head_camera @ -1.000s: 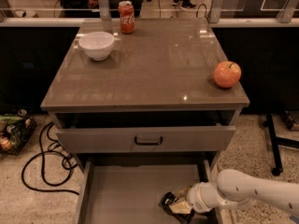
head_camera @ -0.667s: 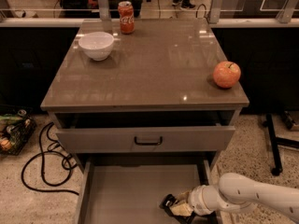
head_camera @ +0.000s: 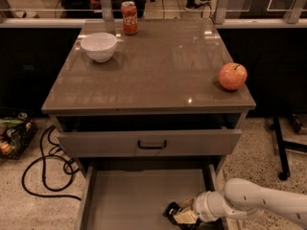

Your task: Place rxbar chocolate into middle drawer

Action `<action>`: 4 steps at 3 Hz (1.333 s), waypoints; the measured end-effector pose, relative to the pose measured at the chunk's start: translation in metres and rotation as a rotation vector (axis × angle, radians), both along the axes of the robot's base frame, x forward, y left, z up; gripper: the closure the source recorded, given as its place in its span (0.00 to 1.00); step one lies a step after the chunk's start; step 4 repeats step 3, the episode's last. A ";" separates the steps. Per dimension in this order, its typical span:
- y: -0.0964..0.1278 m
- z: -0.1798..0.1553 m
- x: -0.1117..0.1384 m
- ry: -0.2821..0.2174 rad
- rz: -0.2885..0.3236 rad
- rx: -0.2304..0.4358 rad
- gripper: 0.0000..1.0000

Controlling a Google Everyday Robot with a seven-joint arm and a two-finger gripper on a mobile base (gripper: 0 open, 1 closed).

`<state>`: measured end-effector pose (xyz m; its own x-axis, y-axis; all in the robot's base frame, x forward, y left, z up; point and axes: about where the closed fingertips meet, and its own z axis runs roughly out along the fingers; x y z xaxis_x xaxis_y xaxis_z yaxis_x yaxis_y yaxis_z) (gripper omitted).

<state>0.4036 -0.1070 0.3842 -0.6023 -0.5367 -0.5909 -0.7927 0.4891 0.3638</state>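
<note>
Camera view shows the claw (head_camera: 181,214) low inside the open middle drawer (head_camera: 139,195), near its front right corner, with the rxbar chocolate (head_camera: 171,209) at its tip. Whether the claw is clamped or spread I cannot tell. The task looks nearly done, with only pulling out seemingly left.

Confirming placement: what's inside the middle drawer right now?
The middle drawer shows bare grey floor, with the tool at its front right and the dark rxbar chocolate at the tool's tip. Whether the bar touches the floor is hidden.
</note>
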 end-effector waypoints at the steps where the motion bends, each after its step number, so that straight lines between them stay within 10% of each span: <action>1: 0.001 -0.001 -0.001 0.002 0.002 0.001 0.08; 4: 0.002 -0.001 -0.001 0.003 0.004 0.003 0.00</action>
